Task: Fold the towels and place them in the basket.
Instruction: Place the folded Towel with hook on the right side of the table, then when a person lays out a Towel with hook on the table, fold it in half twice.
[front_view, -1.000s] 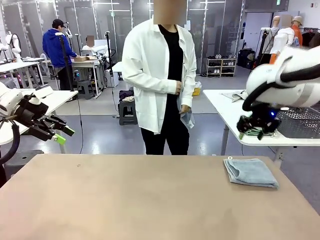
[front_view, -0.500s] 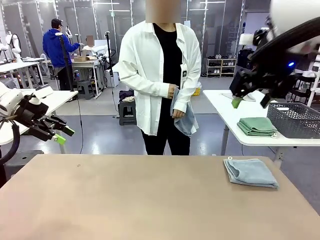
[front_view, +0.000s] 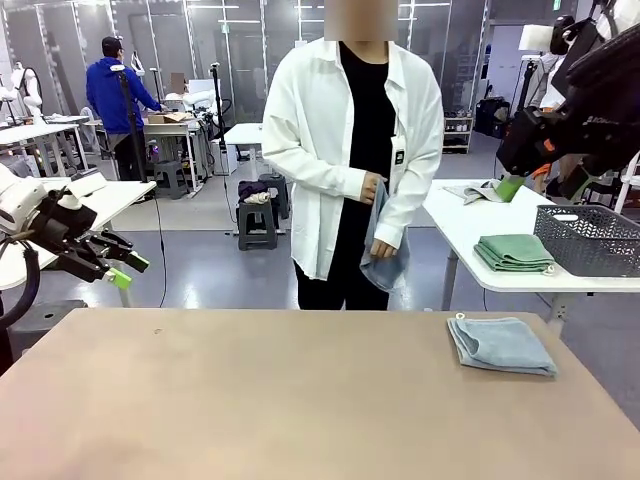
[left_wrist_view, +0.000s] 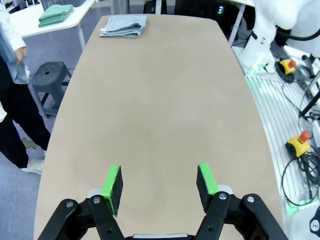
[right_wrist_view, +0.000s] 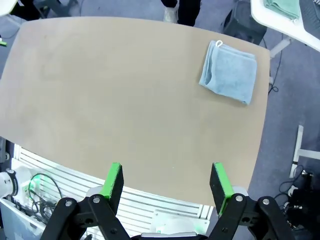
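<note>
While the right pincer (right_wrist_view: 167, 176) hangs (jaws apart), the towel (right_wrist_view: 229, 73) lies below.

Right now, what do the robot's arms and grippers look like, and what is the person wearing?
The left arm and right arm are white with rounded shells; a black cable loops by the left one. The left gripper and right gripper are black, each with two jointed fingers tipped with bright green pads. The person wears a long-sleeved white shirt open over a black top.

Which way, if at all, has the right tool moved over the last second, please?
Yes: the right tool has risen from beside the basket, at the green cloth's level, to well above the basket's rim.
</note>
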